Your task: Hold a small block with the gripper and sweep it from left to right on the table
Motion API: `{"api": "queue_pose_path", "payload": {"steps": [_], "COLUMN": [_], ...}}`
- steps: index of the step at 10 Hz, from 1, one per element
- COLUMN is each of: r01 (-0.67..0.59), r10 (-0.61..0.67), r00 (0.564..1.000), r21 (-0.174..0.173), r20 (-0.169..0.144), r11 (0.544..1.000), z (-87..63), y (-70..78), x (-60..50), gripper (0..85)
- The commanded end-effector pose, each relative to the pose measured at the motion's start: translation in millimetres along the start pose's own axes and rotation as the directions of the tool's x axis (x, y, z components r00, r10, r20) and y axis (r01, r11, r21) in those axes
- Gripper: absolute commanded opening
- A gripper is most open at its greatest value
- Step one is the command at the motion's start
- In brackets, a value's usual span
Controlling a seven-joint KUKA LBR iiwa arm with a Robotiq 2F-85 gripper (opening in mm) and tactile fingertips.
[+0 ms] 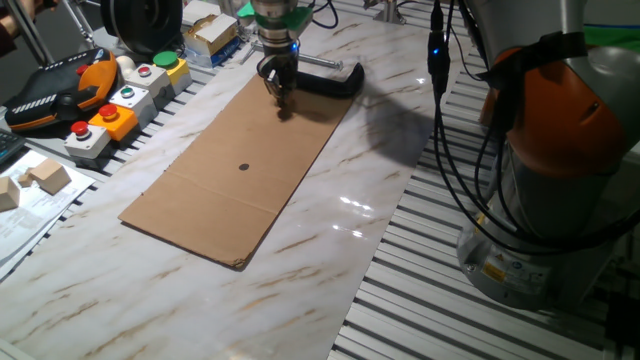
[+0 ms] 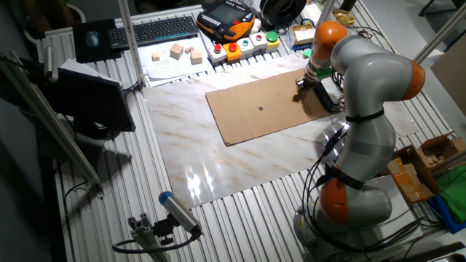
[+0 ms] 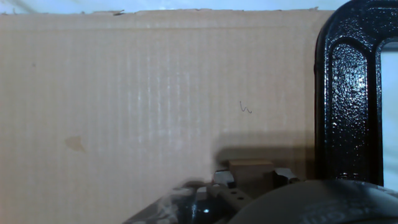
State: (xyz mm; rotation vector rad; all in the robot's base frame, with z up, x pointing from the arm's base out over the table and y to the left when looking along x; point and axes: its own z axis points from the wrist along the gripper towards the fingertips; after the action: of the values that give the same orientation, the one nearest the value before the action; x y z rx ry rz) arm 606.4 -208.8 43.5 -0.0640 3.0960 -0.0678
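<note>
The table (image 1: 330,300) is a glossy white marble-patterned top with brown veins, bordered by ribbed metal slats (image 1: 440,300). A flat cardboard sheet (image 1: 240,170) lies on it lengthwise, with a small dark dot (image 1: 244,167) near its middle. The arm (image 2: 364,94), grey with orange joints, reaches over the far end of the sheet. A black C-clamp (image 1: 330,80) lies at that end of the sheet, just beside the gripper; in the hand view its glossy black frame (image 3: 348,93) fills the right side of the picture.

The gripper (image 1: 277,92) is black, with a green ring above it, and points down onto the cardboard near the clamp. Its jaws are closed on the block (image 3: 250,169).

The block is a tiny brown wooden cube, close in colour to the sheet beneath it. In the hand view only its upper face and edge show between the fingers (image 3: 224,179), low in the frame, with a soft shadow across the cardboard behind it. In the fixed views it is too small to make out at the fingertips.

Beyond the sheet stand a row of button boxes (image 1: 130,100) and some larger pale wooden blocks (image 1: 45,178) on paper.
</note>
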Motion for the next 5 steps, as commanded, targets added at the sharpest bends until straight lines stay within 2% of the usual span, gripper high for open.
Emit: {"api": "queue_pose_path", "payload": {"steps": [1,5], "r01": [0.000,0.000], "r10": [0.000,0.000], "r00": [1.000,1.000], "r21": [0.000,0.002], "r20": [0.000,0.003], "r11": [1.000,1.000], "z": [0.0,-0.9], "y": [0.8,4.1], "x": [-0.1,-0.8], "gripper": [0.7,0.7]}}
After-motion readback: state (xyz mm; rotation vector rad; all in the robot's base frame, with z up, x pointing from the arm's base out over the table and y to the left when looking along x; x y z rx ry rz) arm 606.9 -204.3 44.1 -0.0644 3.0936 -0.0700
